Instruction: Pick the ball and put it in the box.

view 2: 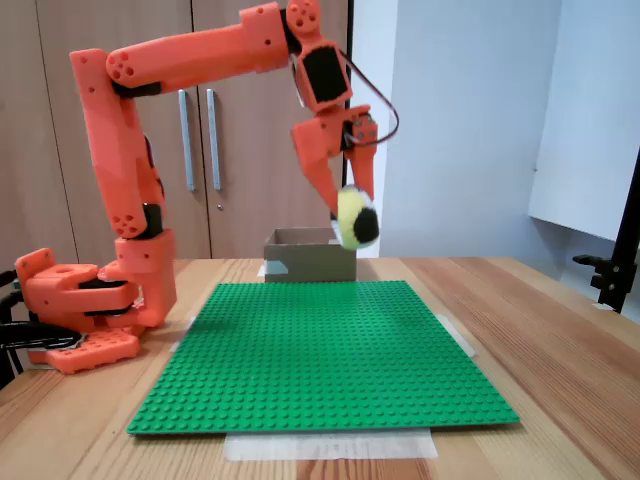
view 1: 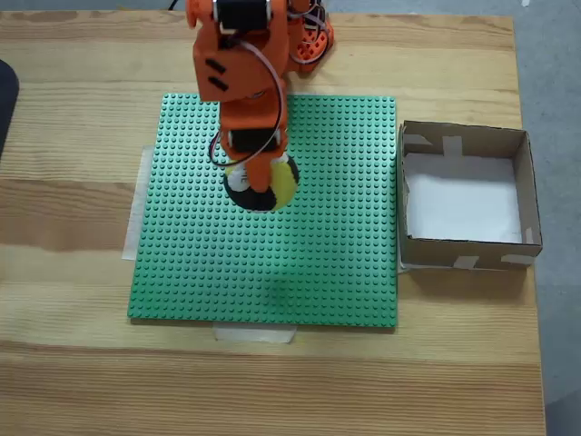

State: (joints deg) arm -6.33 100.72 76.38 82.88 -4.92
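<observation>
The ball (view 1: 264, 184) is in the air, well above the green studded baseplate (view 1: 300, 263), and it is gripped by the hand (view 2: 345, 205) of the orange arm (view 2: 190, 60). In the side fixed view it hangs high over the plate, with the yellow part up and a black panel at the lower right. In the fixed view from above, the arm covers its top, and only yellow and black parts show below the hand.

The ball looks small and light, and I think it is soft, so the fingers can press into it a little. This helps the hold, but a round shape can roll out if the grip sits too near its top. A hold across the widest middle seems the safest. It is probably not fragile, so a drop into the box should do no harm.

There is one ball, one box (view 1: 522, 195), one baseplate and one arm. The box stands on the table (view 1: 82, 363), just beside the right edge of the plate in the view from above. Its white bottom is bare. The ball is not yet over the box.
</observation>
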